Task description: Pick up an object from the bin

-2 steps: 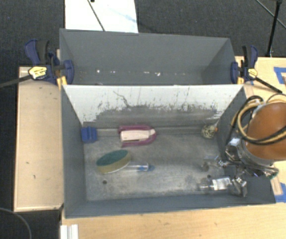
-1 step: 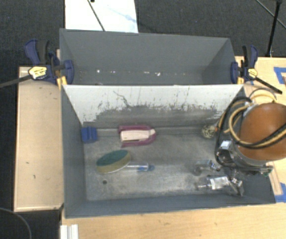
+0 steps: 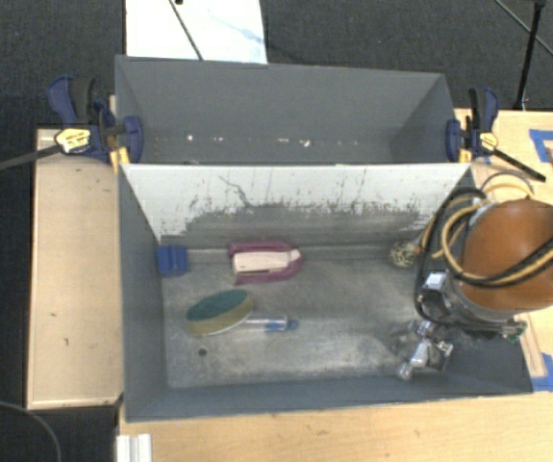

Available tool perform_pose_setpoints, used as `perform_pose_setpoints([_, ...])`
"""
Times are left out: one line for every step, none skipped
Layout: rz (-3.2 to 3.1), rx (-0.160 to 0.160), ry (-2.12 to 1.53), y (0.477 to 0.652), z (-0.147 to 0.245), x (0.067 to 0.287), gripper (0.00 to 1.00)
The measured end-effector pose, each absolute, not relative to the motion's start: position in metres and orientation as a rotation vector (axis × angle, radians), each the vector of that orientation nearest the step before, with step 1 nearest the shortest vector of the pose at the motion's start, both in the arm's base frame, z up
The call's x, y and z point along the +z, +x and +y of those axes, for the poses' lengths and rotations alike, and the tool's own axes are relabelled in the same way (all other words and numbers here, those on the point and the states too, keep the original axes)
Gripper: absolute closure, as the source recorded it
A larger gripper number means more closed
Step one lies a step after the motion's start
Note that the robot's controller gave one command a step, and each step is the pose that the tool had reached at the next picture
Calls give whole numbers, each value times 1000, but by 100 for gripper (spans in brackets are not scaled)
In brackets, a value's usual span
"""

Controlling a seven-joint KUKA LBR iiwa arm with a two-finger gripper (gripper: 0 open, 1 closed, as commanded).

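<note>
1. At the front-right corner of the bin (image 3: 334,340), camera view: the pincer (image 3: 418,357) hangs low over bare grey floor, close to the right wall. An orange cover (image 3: 507,253) and looped cables (image 3: 449,234) sit above it on the wrist.
2. Pincer state: cannot tell whether it is apart or together from this angle.
3. Nearest thing is a small pale lump (image 3: 403,254) at the foot of the back wall, further back than the pincer and apart from it. The cables partly hide it and its kind is unclear.
4. The rest lie well apart from the pincer, on the left half of the floor:
   - a pink-and-maroon stapler-like block (image 3: 264,262) near the back
   - a blue block (image 3: 171,260) left of it, by the left wall
   - a round green-topped brush (image 3: 220,312) with a clear handle, in front of both
</note>
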State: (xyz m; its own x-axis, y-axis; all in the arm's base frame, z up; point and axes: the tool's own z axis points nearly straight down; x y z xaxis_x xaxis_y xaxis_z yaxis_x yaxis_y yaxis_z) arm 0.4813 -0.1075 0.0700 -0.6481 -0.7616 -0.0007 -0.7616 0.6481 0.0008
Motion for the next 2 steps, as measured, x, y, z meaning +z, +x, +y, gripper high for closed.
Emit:
perform_pose_setpoints([2848,-10,-1304,495,-118,186,100])
perform_pose_setpoints([2541,-5,-1839,519,-108,240,100])
